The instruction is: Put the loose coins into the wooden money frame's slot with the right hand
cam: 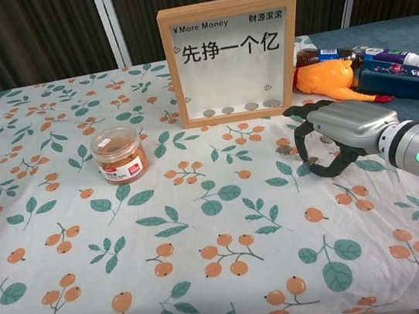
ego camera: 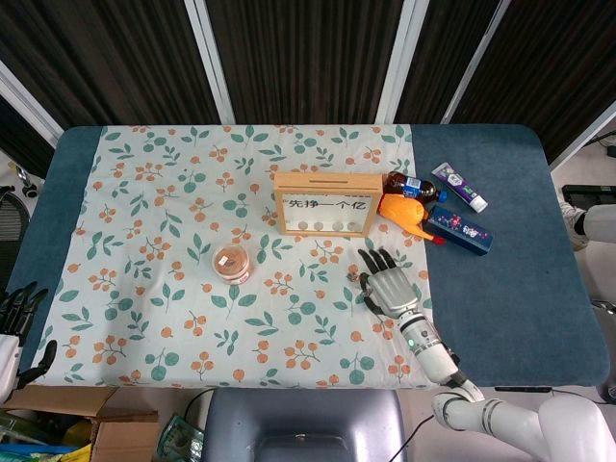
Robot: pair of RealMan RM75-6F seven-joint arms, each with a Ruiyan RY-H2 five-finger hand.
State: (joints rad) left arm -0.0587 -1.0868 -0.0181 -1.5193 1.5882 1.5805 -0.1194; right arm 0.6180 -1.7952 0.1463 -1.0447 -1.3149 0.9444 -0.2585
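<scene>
Right robot hand (cam: 330, 136) arched over coin (cam: 313, 163); wooden money frame (cam: 232, 58) holds coins (cam: 228, 110).

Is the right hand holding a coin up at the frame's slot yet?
No. In the chest view the right hand arches low over the cloth with a loose coin lying beside it, below the wooden money frame.

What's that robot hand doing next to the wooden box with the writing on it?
The robot's right hand hangs low over the flowery cloth, fingers curled down over two loose coins lying in front of the wooden money frame. It isn't holding a coin; it looks ready to pick one up. Four coins already sit inside the frame. The left hand waits off the table's edge. A small jar and a toy chicken sit nearby, untouched.
</scene>
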